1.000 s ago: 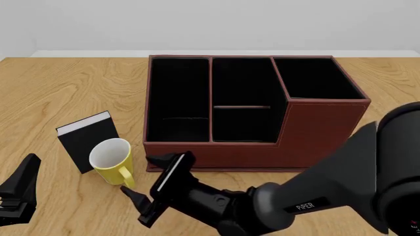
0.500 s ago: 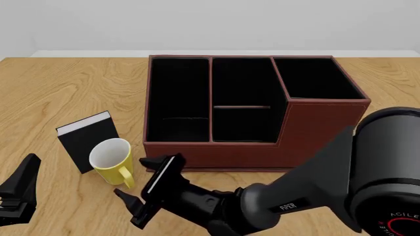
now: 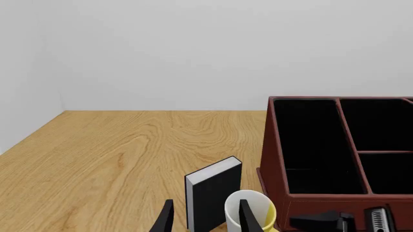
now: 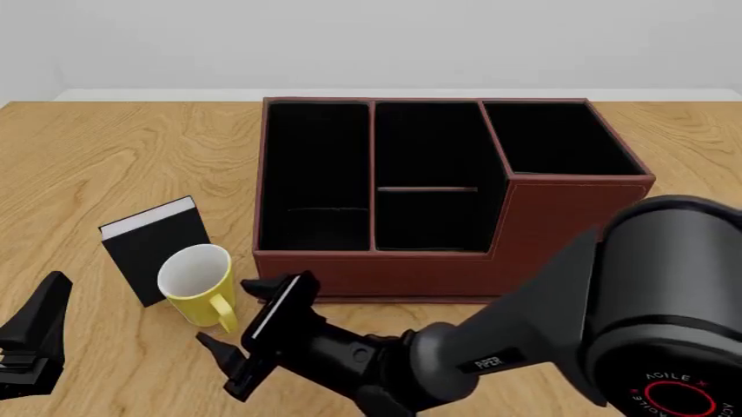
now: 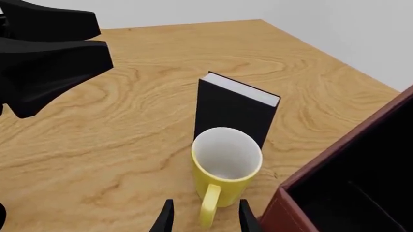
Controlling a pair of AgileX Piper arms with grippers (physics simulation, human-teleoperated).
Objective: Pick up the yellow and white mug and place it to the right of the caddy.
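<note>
**Right gripper lined up on the mug handle, nothing grabbed yet**

Starting at the far left of the front view, the left gripper (image 4: 29, 347) just sits low near the table's near edge, well apart from everything. Its fingers are spread and there's nothing between them.

Next over is a small black book (image 4: 153, 248) with white page edges, standing upright on the wooden table (image 4: 104, 156). Right in front of it, just beside it and maybe touching (can't tell), is the yellow and white mug (image 4: 197, 285). It's upright, white inside showing, with its yellow handle (image 5: 209, 209) pointing toward the arms' side of the table.

The right gripper (image 4: 235, 334) reaches in across the front, tips right by that handle. In the right wrist view the two fingertips (image 5: 166, 217) sit either side of the handle with gaps, so it's spread and not gripping anything.

Then the caddy (image 4: 447, 195), the big reddish-brown box with black-lined compartments and a taller section at its right end. The mug stands just off its left front corner, not touching.
</note>
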